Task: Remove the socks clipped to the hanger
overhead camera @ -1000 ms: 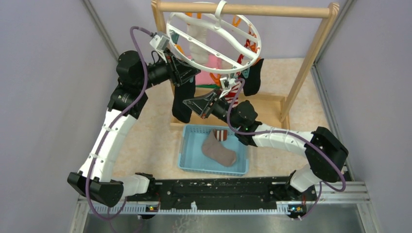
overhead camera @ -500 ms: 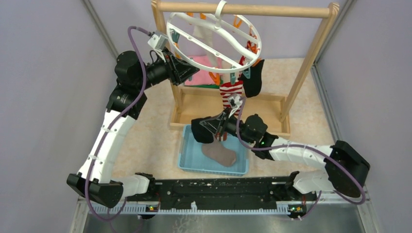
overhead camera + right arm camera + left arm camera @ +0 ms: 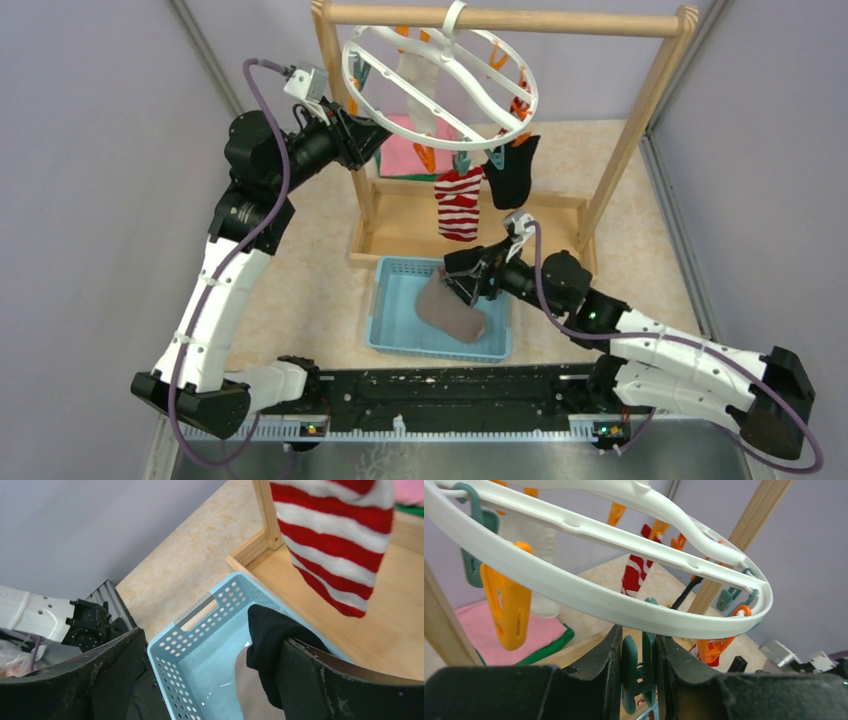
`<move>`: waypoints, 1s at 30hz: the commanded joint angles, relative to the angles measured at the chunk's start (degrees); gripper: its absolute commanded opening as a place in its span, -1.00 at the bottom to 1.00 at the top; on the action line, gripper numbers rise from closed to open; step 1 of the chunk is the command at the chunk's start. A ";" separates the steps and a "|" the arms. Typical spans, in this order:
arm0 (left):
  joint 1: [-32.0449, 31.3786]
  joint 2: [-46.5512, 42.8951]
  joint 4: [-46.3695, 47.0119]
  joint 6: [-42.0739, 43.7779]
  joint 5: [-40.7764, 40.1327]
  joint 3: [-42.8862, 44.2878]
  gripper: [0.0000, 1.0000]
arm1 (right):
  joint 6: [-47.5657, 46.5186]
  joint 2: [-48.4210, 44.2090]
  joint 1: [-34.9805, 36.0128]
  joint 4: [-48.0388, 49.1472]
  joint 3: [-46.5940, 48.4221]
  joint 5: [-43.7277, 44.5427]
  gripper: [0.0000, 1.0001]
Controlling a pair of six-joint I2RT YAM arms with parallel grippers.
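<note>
Currently, socks [image 3: 460, 205] are seen clipped to the hanger [image 3: 574, 587] toward the bench's far edge; its teal clip [image 3: 631, 670] is pinched by the left gripper [image 3: 638, 640]; a black sock [image 3: 270, 640] is draped against one finger of the right gripper [image 3: 212, 645], jaws spread wide, above the blue basket [image 3: 172, 652] by the near edge.

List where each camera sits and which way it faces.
Top external: high behind the robot, looking down at hanger and basket; left gripper, right gripper show.
Left wrist: beside hanger rim, looking across and down; own fingers flank a clip.
Right wrist: above basket, looking down; own fingers, black sock against one.
Shared: striped sock in all three.
</note>
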 commanded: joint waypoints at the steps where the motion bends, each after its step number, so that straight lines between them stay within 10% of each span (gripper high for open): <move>1: 0.35 -0.37 0.68 -0.10 -5.85 2.30 -0.74 | -6.66 -3.39 -1.70 -9.53 6.85 4.78 0.85; 4: 0.44 -0.08 0.12 -0.48 -6.45 2.44 -0.39 | -8.19 -3.53 -5.56 -10.77 9.16 2.70 0.88; 16: 0.90 -0.16 -0.46 0.64 -6.66 1.97 -0.38 | -9.11 1.79 -1.35 -16.37 8.94 -9.86 0.72; 30: 0.97 0.38 0.11 0.63 -6.30 2.84 -0.44 | -5.48 10.36 -0.32 -52.43 21.76 7.92 0.97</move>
